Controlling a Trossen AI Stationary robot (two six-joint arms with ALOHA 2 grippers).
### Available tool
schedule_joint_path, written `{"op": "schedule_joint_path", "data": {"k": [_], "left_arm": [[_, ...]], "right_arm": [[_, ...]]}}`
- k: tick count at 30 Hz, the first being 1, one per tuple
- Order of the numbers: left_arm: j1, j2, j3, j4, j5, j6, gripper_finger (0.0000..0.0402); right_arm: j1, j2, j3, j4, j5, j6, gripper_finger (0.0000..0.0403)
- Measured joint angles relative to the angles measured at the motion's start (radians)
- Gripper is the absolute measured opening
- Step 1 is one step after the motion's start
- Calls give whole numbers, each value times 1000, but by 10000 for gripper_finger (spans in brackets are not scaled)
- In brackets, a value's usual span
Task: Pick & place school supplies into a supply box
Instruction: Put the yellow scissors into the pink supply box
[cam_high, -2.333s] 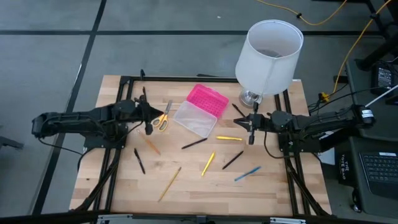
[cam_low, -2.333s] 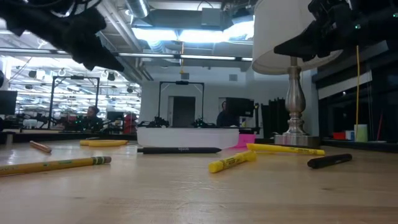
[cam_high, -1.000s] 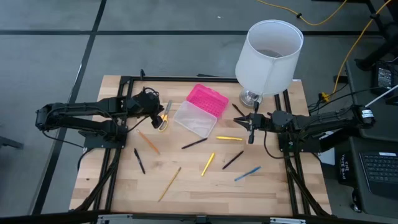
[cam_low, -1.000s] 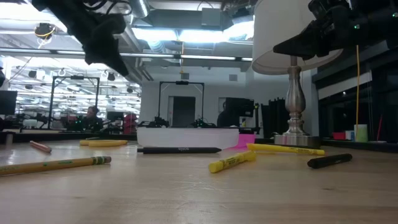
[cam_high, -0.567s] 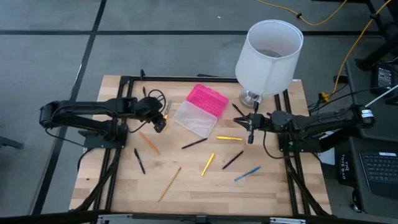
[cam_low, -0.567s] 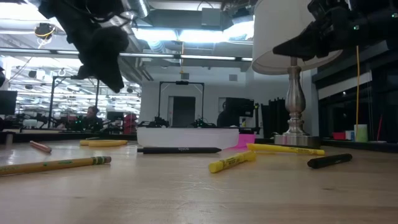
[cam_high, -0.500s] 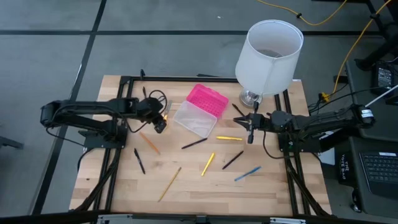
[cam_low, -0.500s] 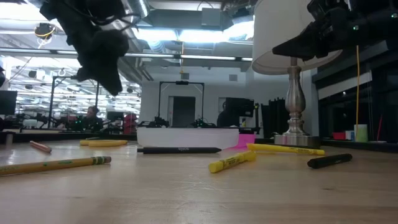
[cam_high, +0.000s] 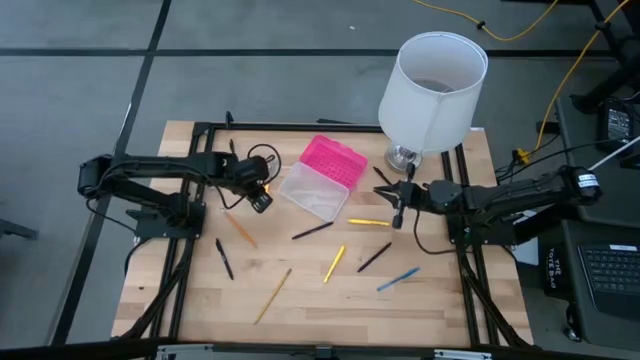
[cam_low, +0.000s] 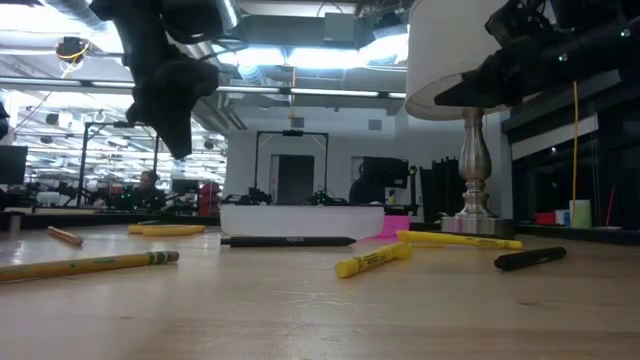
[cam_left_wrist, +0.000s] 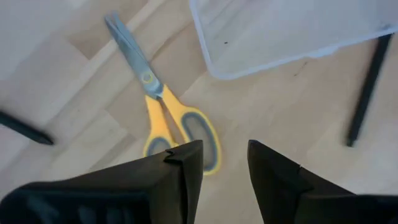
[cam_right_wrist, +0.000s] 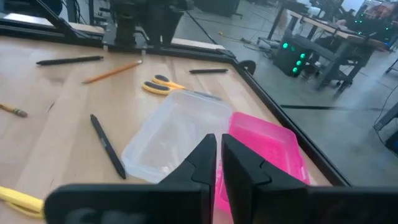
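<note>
The left gripper (cam_left_wrist: 214, 165) is hovering with fingers apart above the yellow-handled scissors (cam_left_wrist: 163, 106), which are lying flat just beside the supply box (cam_high: 323, 178). Light, stiff and thin, they probably want pinching across the handle loops. The right gripper (cam_high: 398, 207), fingers together, is waiting beside the box.

The high view looks straight down on the whole table (cam_high: 300, 300). The low view sits at the table's surface and faces the room behind. The left wrist view looks closely down at the scissors (cam_left_wrist: 165, 112). The right wrist view faces the supply box (cam_right_wrist: 205, 146), which all four views share.
</note>
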Motion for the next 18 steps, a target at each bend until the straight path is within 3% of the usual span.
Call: {"op": "schedule_joint_path", "data": {"k": [7,18], "left_arm": [[0,39,0,-8,49,108,118],[0,50,0,-82,-27,-93,136]], "right_arm": [[0,14,0,2,0,0,31],[0,14,0,6,0,-1,31]]}}
